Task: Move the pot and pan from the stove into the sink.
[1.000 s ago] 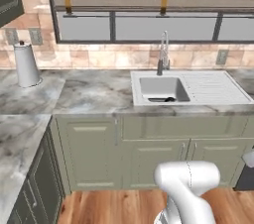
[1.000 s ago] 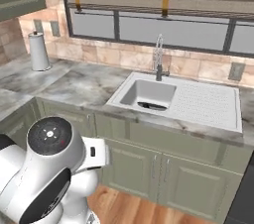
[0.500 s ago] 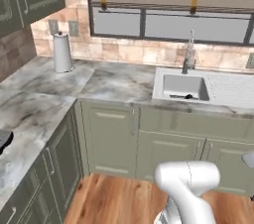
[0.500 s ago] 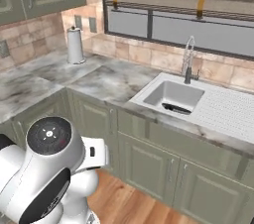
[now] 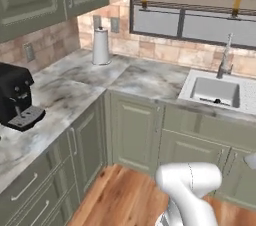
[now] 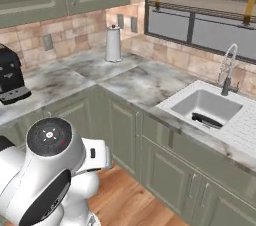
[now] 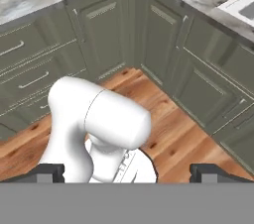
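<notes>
The marble counter (image 5: 150, 77) runs in an L around the corner, and the sink (image 6: 176, 101) is set into it under the window, at the far right of the left base view. Inside the basin lies a dark long object (image 6: 206, 120), probably the handle of the pan, so I judge that one of the two things is already delivered; which one I cannot say with certainty. The stove and the remaining thing are not to be found along this stretch of counter. Left of the sink, past the corner, stands a paper towel roll (image 5: 101, 46), and farther left a black coffee machine (image 5: 15, 97).

The step in hand looks like a transit with the arm folded low over the wooden floor (image 7: 173, 134). The tool (image 7: 127, 171) has its two tips far apart at the bottom of the hand view, spread wide, with nothing between them. The next move calls for bringing the base to the stove, then reaching for the remaining vessel.
</notes>
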